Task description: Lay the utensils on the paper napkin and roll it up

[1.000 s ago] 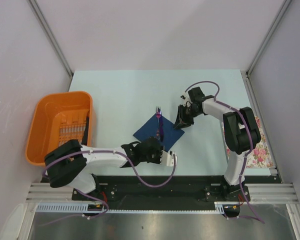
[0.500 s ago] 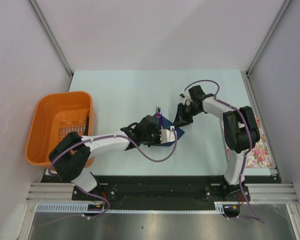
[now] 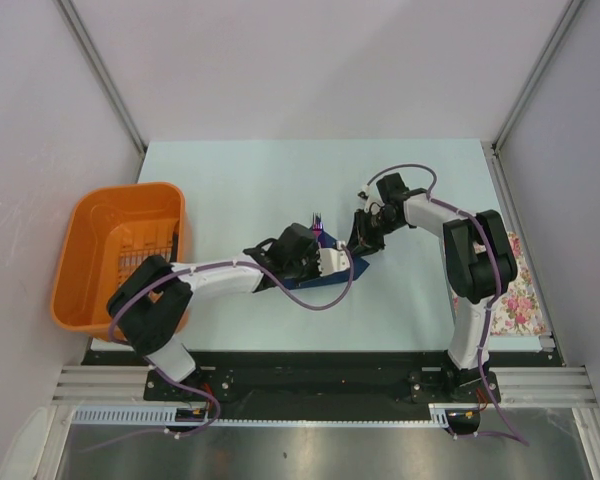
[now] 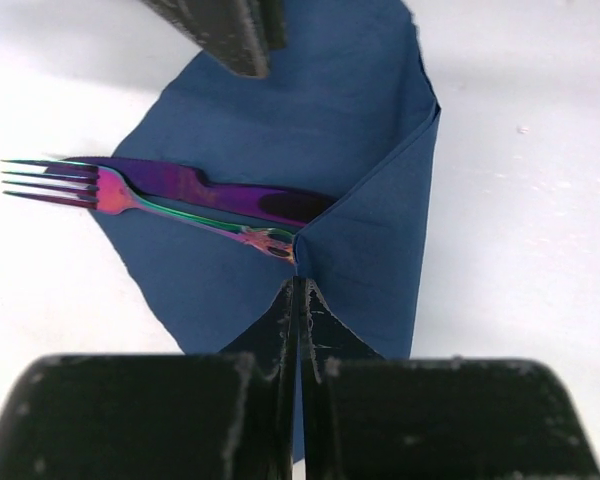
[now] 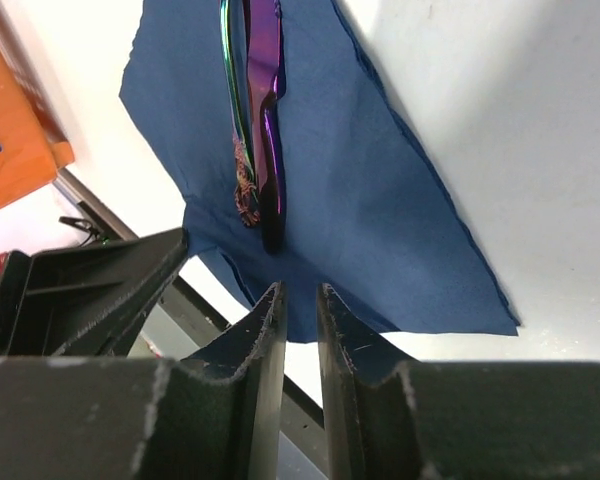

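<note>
Beside utensils [image 4: 195, 185], left end effector [image 4: 298, 288] clenched on folded corner of paper napkin [image 4: 310, 100]

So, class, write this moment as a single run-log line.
stage: folding | left gripper: shut on napkin corner, raised over fork and knife handles | right gripper: at napkin edge, grip unclear

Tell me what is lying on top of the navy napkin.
A purple fork and knife lie side by side on the napkin. The left gripper pinches up one corner by their handles; anything under that raised fold is hidden.
</note>
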You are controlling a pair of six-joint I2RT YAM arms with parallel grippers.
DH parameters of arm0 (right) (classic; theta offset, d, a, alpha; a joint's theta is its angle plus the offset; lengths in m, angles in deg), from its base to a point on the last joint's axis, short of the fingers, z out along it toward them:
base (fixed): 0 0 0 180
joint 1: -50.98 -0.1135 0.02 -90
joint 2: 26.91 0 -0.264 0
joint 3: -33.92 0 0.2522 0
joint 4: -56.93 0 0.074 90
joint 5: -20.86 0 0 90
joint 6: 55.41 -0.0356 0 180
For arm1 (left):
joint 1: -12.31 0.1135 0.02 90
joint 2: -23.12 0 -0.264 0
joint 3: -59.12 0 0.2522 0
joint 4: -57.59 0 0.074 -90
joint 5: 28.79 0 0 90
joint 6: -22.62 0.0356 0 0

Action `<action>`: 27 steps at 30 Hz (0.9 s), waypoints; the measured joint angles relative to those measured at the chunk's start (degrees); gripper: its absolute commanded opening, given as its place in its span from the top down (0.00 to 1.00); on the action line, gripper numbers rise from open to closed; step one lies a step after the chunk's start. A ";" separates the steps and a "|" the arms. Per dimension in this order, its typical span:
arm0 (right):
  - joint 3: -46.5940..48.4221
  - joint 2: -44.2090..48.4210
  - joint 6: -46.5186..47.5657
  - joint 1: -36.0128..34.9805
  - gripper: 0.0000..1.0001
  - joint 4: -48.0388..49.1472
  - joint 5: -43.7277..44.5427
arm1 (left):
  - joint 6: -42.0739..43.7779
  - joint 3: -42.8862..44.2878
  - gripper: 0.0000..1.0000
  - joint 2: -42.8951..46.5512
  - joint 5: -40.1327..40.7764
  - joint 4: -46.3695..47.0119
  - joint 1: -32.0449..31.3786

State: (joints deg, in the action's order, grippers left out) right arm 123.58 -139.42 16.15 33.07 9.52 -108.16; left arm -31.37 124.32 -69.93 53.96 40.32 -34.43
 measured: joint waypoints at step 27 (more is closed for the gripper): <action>-0.09 -1.46 -2.34 -2.27 0.77 -0.52 -5.07 | 1.57 2.38 1.00 -6.45 5.57 6.54 1.92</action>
State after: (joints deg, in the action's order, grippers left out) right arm 123.49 -140.89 13.81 30.79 9.00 -113.24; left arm -29.80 126.70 -76.38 59.54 46.85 -32.50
